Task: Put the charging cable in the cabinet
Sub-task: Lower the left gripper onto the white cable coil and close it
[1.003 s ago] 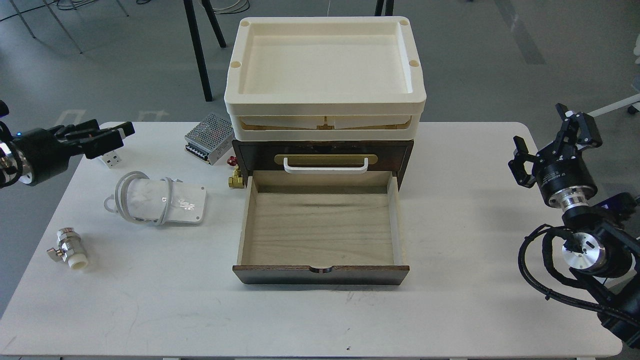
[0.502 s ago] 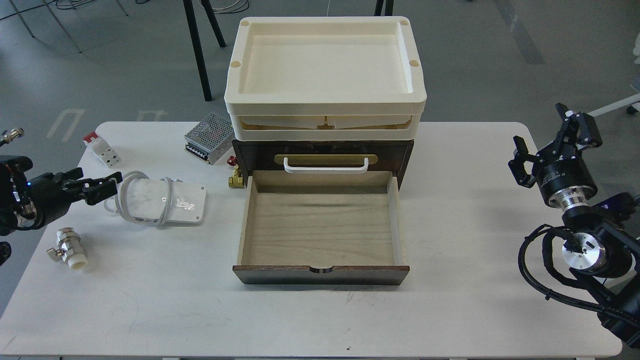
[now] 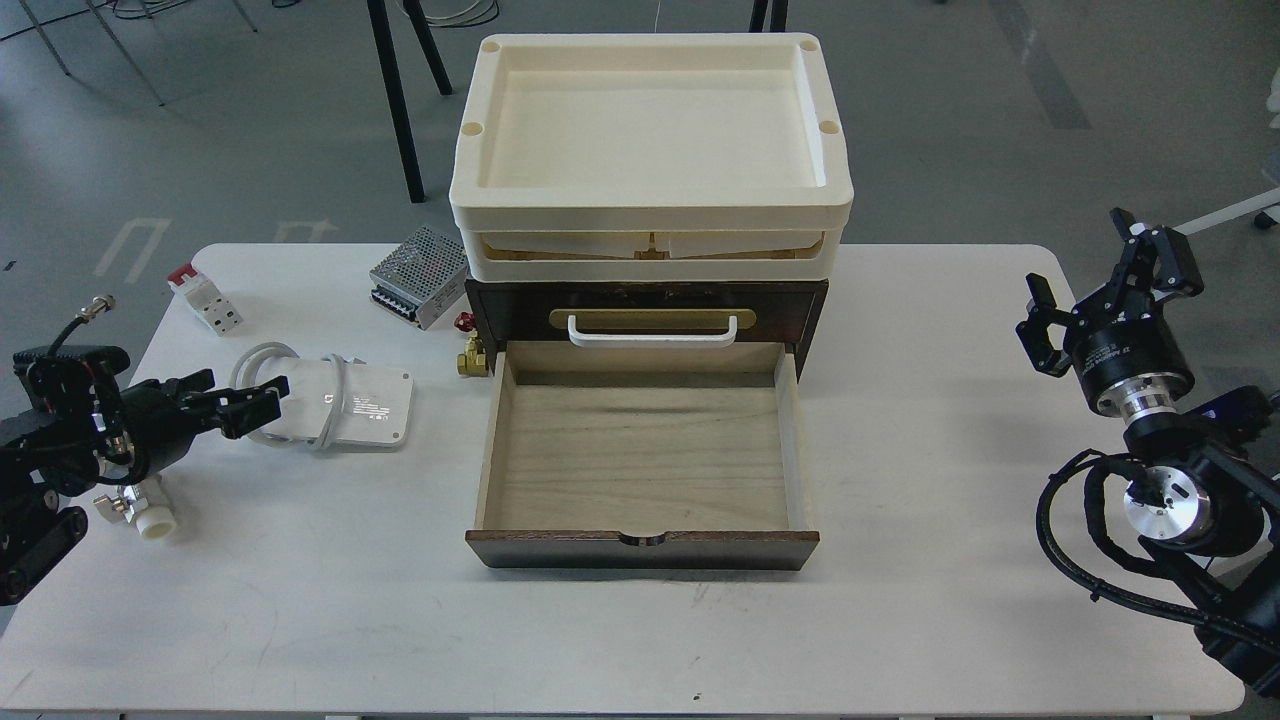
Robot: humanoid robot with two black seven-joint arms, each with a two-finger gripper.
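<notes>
The charging cable (image 3: 345, 405), a grey-white cable coiled around a flat white marbled plate, lies on the white table left of the cabinet (image 3: 645, 300). The cabinet's lower drawer (image 3: 640, 455) stands pulled out, with a pale wood interior that holds nothing. My left gripper (image 3: 240, 400) is low over the table at the cable's left end, its fingers apart and overlapping the coil's edge. I cannot tell whether they touch it. My right gripper (image 3: 1105, 270) is open and holds nothing, raised off the table's right edge.
Cream trays (image 3: 650, 190) are stacked on the cabinet. A perforated metal power-supply box (image 3: 420, 262) and a red-white block (image 3: 205, 298) sit at the back left. A brass valve (image 3: 470, 358) lies by the cabinet's left side, a metal fitting (image 3: 145, 512) under my left arm.
My left gripper has come down from the table's back left and moved right, reaching the cable's left end. The right arm, cable and drawer have not moved.
</notes>
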